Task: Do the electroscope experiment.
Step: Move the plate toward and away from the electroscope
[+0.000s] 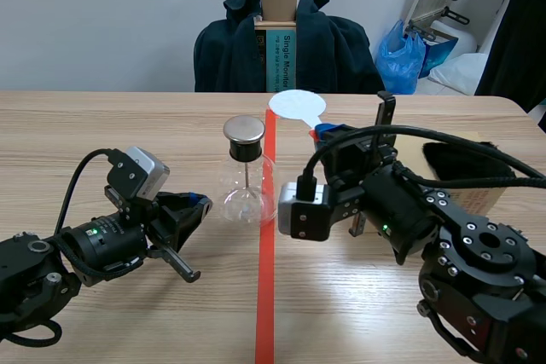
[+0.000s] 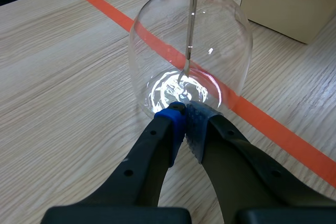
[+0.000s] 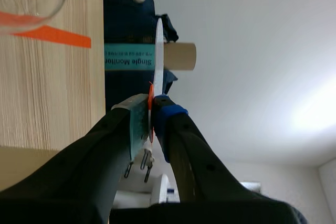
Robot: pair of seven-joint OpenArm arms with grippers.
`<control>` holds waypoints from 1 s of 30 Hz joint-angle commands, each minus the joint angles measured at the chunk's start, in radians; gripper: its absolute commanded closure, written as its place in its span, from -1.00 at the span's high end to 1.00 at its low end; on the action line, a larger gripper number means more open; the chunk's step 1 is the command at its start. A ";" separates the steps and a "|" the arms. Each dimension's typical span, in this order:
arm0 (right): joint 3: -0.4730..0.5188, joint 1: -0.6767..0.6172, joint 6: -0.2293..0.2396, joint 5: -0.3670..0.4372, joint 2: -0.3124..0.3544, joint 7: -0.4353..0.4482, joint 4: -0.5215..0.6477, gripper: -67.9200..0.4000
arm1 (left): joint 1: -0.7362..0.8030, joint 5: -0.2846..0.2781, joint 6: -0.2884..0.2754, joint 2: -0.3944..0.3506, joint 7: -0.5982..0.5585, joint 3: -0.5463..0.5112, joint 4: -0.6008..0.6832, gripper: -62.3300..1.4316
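- Right hand [image 3: 152,111] is clenched on the white disc [image 1: 296,106], not yet at the electroscope cap [image 1: 244,130].
- Left hand [image 2: 184,109], clenched empty, seemingly steadies the flask [image 2: 157,40]; charging remains.

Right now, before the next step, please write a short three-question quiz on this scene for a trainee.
1. True or false: the left claw is shut on nothing, tips at the foot of the glass electroscope.
2. The right claw holds: A) a white disc, B) a spoon, C) a cloth.
3. Fill in: a thin ____ runs down from the electroscope's metal cap.
Key: 1 true; 2 A; 3 rod.
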 commanded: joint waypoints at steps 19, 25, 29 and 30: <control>0.010 0.020 -0.015 0.004 0.007 -0.097 0.016 -0.96 | -0.008 -0.006 0.002 -0.003 -0.021 -0.007 0.018 -0.86; 0.010 0.020 -0.015 0.003 0.007 0.030 0.016 -0.96 | -0.008 -0.006 0.002 -0.003 -0.021 -0.007 0.018 -0.86; 0.010 0.020 -0.015 0.003 0.007 0.132 0.016 -0.96 | -0.008 -0.006 0.002 -0.003 -0.021 -0.007 0.018 -0.86; 0.010 0.020 -0.015 0.003 0.007 0.152 0.016 -0.96 | -0.008 -0.006 0.002 -0.003 -0.021 -0.007 0.018 -0.86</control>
